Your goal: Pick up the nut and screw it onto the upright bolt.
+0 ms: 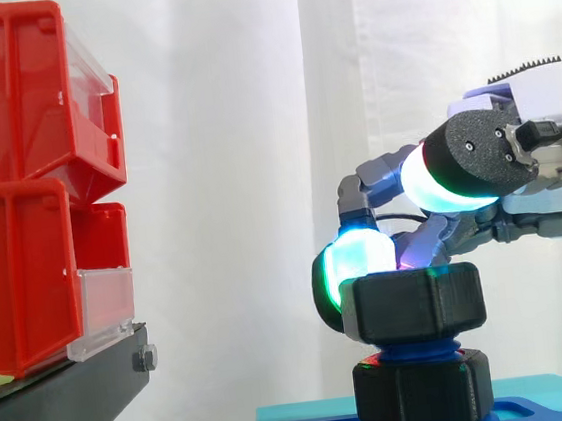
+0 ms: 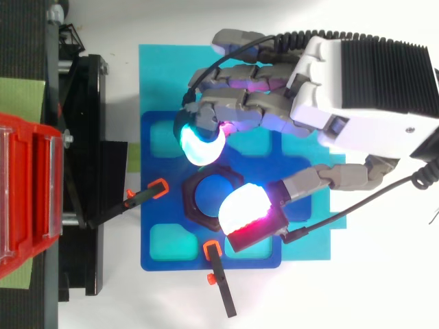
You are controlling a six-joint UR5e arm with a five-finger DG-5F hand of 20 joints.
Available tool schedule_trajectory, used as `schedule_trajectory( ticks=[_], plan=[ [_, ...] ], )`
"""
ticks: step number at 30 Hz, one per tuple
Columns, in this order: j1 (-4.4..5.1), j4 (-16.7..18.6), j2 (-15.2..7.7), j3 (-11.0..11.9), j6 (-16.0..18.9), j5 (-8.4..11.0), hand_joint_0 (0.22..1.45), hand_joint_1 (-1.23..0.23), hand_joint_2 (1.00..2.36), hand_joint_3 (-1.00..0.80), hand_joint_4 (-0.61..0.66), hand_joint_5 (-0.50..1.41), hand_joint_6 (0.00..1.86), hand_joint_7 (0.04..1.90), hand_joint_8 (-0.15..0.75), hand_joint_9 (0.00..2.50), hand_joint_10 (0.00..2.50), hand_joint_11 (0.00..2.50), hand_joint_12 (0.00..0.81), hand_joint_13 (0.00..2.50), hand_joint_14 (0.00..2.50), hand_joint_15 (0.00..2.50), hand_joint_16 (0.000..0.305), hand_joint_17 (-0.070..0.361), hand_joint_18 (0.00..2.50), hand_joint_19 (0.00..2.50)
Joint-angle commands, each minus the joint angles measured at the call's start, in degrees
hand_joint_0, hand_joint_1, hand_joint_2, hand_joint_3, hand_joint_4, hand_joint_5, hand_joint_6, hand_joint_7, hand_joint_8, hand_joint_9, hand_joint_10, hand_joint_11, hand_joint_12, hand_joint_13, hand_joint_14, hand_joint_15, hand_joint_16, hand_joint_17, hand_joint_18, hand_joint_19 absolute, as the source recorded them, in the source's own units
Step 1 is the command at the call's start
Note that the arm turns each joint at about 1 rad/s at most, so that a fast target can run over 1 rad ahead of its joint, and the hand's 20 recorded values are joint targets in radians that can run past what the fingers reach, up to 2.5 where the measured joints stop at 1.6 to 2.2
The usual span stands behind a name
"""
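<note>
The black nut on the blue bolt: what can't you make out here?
1. Side view: the upper nut hides the upper thread of the bolt, so how far it is screwed on is unknown.
2. Top view: the hand's glowing fingertips cover parts of the nut's rim.
3. Side view: the bottom edge cuts off the blue base.

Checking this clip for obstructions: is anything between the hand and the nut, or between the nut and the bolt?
Nothing visible does. The nut already sits on the upright blue bolt, and the hand is right at the nut with no object between them.
</note>
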Motion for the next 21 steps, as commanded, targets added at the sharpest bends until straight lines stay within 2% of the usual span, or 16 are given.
schedule_trajectory(
  ticks=[1,9,15,21],
  plan=[
    [-0.42,0.2,0.0,0.0,0.0,-0.17,0.53,-0.42,1.00,-0.50,0.11,0.04,0.56,1.33,0.250,1.05,0.00,0.00,0.210,0.59,0.00,0.00,0.018,0.040,0.22,0.00],
    [-0.86,0.2,0.0,0.0,-0.1,-0.79,0.53,-0.44,1.00,-0.50,0.04,0.06,0.58,1.30,0.214,1.27,0.00,0.00,0.178,0.73,0.00,0.00,0.013,0.030,0.39,0.00],
    [-1.30,0.3,0.0,0.0,0.0,-1.58,0.53,-0.45,1.00,-0.50,0.03,0.09,0.56,1.35,0.194,1.63,0.00,0.00,0.110,0.96,0.00,0.00,0.006,0.014,0.65,0.04],
    [-1.74,0.7,0.0,0.0,-0.1,-1.84,0.53,-0.46,1.00,-0.50,0.02,0.10,0.55,1.37,0.206,1.86,0.00,0.12,0.089,1.07,0.00,0.00,0.004,0.009,0.77,0.10]
  ],
)
